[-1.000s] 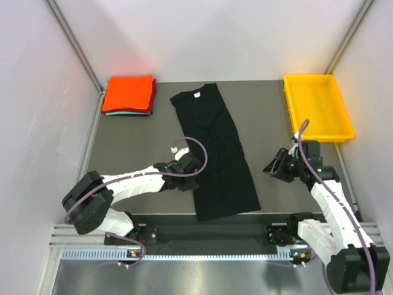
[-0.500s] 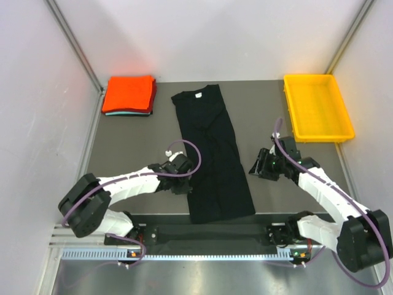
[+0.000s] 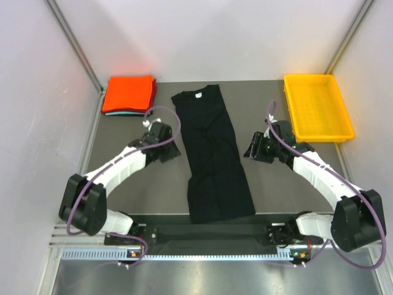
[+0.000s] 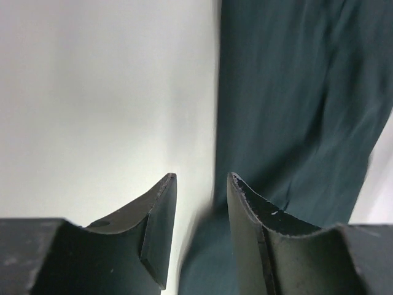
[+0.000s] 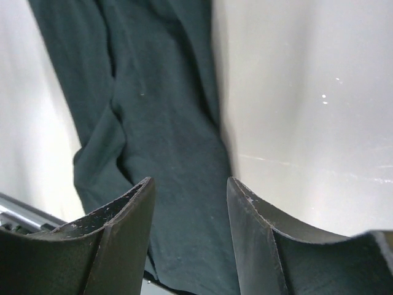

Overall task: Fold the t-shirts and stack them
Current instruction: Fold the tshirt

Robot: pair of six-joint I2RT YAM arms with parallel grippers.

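Top external view: the dark table [image 3: 264,104] carries the black t-shirt [image 3: 212,153] down its middle. The shirt lies as a long narrow strip, collar at the far end and hem near the arm bases, running slightly askew. Sleeves appear turned in, so I judge the lengthwise folds done and the crosswise fold to be the step in hand.

- Yellow tray [image 3: 319,107] sits at the far right corner, well apart from the cloth.
- Far left corner holds the folded orange-red t-shirt [image 3: 129,93], with a sliver of the teal t-shirt [image 3: 120,114] showing beneath it. That is the stack the black one should join.
- Left gripper [image 3: 172,149] sits just beside the strip's left edge, a little beyond mid-length. Its wrist view shows the fingers [image 4: 161,209] parted with nothing between them, the cloth edge running close by the right fingertip.
- Right gripper [image 3: 252,149] is near the opposite edge, not touching. Its wrist view shows the jaws spread and empty, the shirt [image 5: 166,123] lying ahead and to one side.
- White neck label [image 3: 197,95] marks the collar end.

Next move, as I read it: each gripper needs to take one corner of the same end, pinch all layers, then lift and carry that end over the other. Thin layers may slip apart if only the top one is caught.
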